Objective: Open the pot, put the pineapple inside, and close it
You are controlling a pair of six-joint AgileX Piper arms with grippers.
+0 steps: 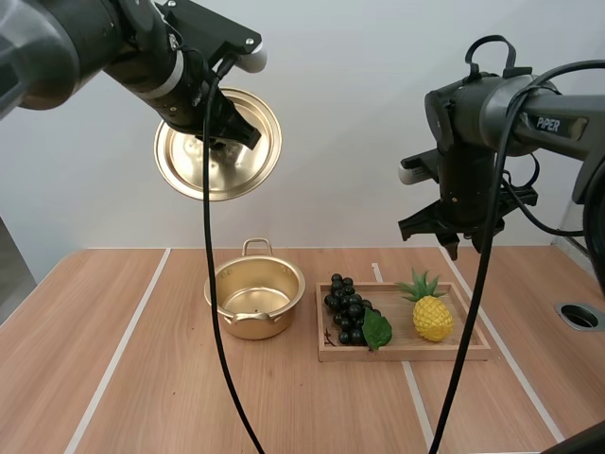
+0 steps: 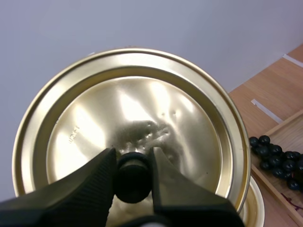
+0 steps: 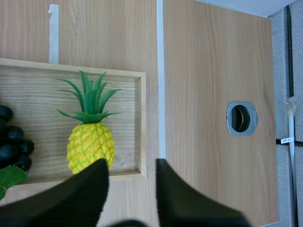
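one small pineapple (image 1: pixel 432 318) lies at the right end of the wooden tray (image 1: pixel 406 355); it looks light, stiff and bumpy, so i'd pinch across the yellow body, not the thin leaves. right gripper (image 3: pixel 131 166) hangs above that end, fingers apart and empty; left gripper (image 2: pixel 133 165) is clamped on the knob (image 2: pixel 132 179) of the lid (image 2: pixel 142 104), well above the open pot (image 1: pixel 255 326).

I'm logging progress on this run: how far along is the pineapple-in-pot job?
Done: the pot stands open on the table, its lid held high by the left gripper, shut on the knob. In hand: the right gripper hangs open above the wooden tray, near the pineapple, not touching it. Left: grasp the pineapple, put it into the pot, set the lid back on.
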